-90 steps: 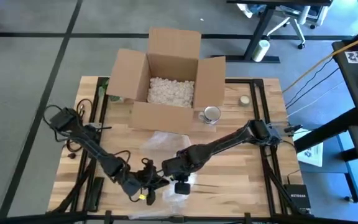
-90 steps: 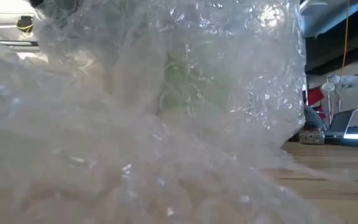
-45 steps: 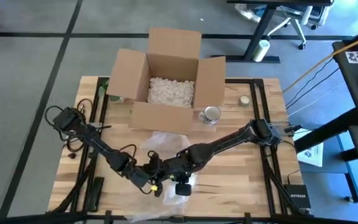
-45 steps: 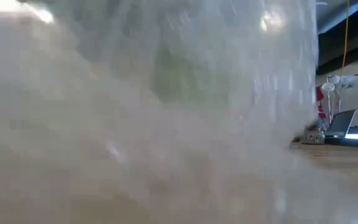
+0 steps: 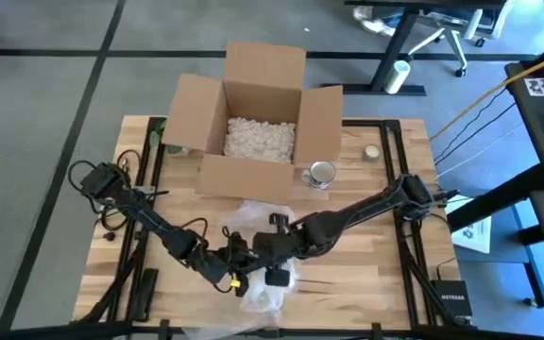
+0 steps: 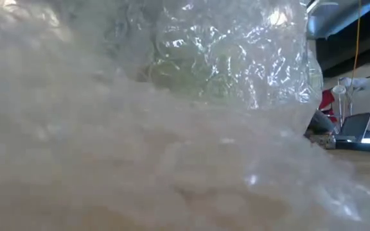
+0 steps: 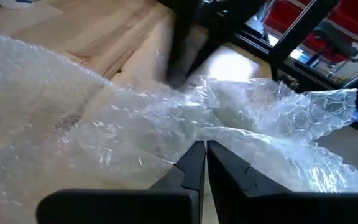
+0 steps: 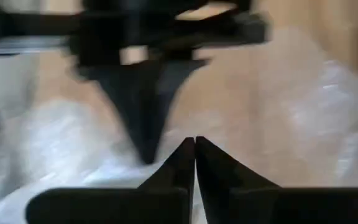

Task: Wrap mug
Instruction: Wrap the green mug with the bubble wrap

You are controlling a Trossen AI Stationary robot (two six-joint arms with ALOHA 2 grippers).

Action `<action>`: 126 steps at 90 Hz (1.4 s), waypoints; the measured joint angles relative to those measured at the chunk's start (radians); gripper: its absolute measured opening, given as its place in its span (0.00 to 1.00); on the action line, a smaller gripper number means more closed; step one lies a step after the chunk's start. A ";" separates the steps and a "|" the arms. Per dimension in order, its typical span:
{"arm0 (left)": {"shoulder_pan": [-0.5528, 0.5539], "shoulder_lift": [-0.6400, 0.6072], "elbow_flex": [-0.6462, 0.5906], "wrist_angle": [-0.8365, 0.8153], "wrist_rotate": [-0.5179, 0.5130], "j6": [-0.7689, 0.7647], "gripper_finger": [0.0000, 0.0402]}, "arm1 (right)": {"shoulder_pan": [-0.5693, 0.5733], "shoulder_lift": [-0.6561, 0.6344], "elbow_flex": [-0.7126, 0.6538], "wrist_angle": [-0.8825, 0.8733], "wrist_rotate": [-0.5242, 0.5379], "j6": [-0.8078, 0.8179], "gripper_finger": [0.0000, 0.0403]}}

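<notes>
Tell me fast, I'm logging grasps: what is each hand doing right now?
Left hand: closed, pinching the bubble wrap.
Right hand: closed over the wrap; whether it grips any cannot be told.

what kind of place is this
Probably a robotics lab or workshop set up as a packing station: a light wooden table in a black frame holds an open cardboard box of white packing peanuts and clear bubble wrap, with office chairs behind.
</notes>
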State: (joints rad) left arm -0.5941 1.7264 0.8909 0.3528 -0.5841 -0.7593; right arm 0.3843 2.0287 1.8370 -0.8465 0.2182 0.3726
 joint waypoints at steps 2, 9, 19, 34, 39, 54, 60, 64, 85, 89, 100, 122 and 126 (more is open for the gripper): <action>0.000 0.000 0.000 0.000 0.000 0.000 0.00 | -0.003 0.002 0.000 -0.003 0.000 -0.005 0.00; -0.001 0.000 0.000 0.001 0.000 0.000 0.00 | -0.014 0.018 0.000 -0.009 -0.013 -0.007 0.00; -0.002 0.000 0.000 0.001 0.000 0.000 0.00 | -0.027 0.037 -0.001 -0.037 -0.121 0.019 0.00; -0.002 0.000 0.000 0.000 0.001 0.001 0.00 | -0.011 0.047 -0.001 -0.072 -0.287 0.044 0.00; -0.002 0.000 0.000 -0.002 0.002 0.002 0.00 | 0.003 0.048 -0.001 -0.069 -0.299 0.046 0.00; -0.002 0.000 0.000 -0.001 0.002 0.000 0.00 | 0.029 0.063 0.000 -0.066 -0.308 0.068 0.00; -0.003 -0.002 -0.001 0.004 0.001 0.000 0.00 | 0.029 0.079 -0.003 -0.064 -0.293 0.068 0.00; -0.008 -0.005 -0.002 0.019 0.001 0.001 0.00 | 0.029 0.084 -0.009 -0.051 -0.293 0.068 0.00; -0.064 -0.021 -0.002 0.043 -0.002 0.007 0.00 | 0.020 0.102 -0.089 0.037 -0.294 0.068 0.00; -0.079 -0.028 -0.002 0.044 -0.008 0.010 0.00 | 0.020 0.101 -0.103 0.056 -0.300 0.069 0.00; -0.111 -0.047 -0.002 0.045 -0.022 0.013 0.00 | 0.019 0.101 -0.108 0.059 -0.309 0.069 0.00; -0.187 -0.053 -0.001 -0.090 -0.027 -0.124 0.00 | 0.008 0.098 -0.095 0.059 -0.270 0.066 0.00; -0.200 -0.053 -0.001 -0.172 -0.044 -0.188 0.00 | 0.007 0.097 -0.092 0.060 -0.271 0.065 0.00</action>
State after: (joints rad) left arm -0.7938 1.6737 0.8898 0.1813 -0.6279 -0.9469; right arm 0.3911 2.1262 1.7451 -0.7869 -0.0528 0.4377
